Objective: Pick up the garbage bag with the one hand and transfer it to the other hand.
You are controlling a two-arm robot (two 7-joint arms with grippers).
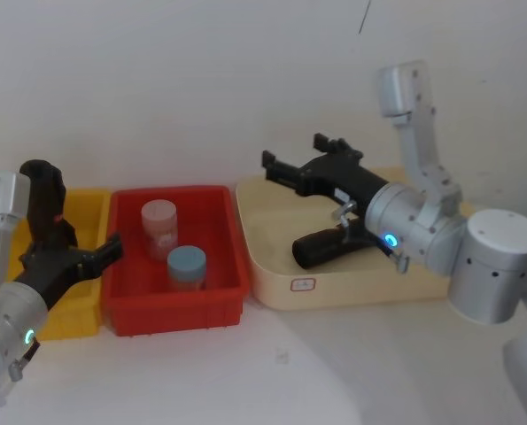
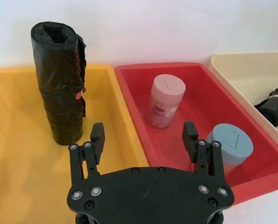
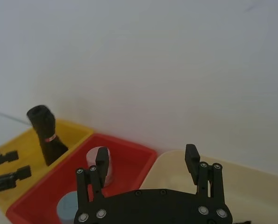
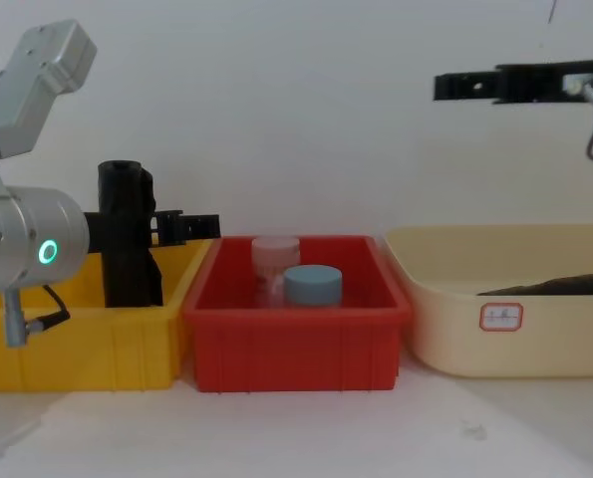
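Garbage bag (image 2: 59,84) is seen upright in yellow bin (image 2: 17,154), just ahead of left gripper (image 2: 144,135) and not touched by it; fingers are spread apart. Right gripper (image 3: 146,156) is held above cream bin (image 1: 272,274), fingers likewise apart.

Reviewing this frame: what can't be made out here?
Chest view: base of the garbage bag, behind the yellow bin wall.
Head view: one end of the black roll in the cream tray, under the wrist of the right gripper.
Left wrist view: label print on the pink jar, too small.
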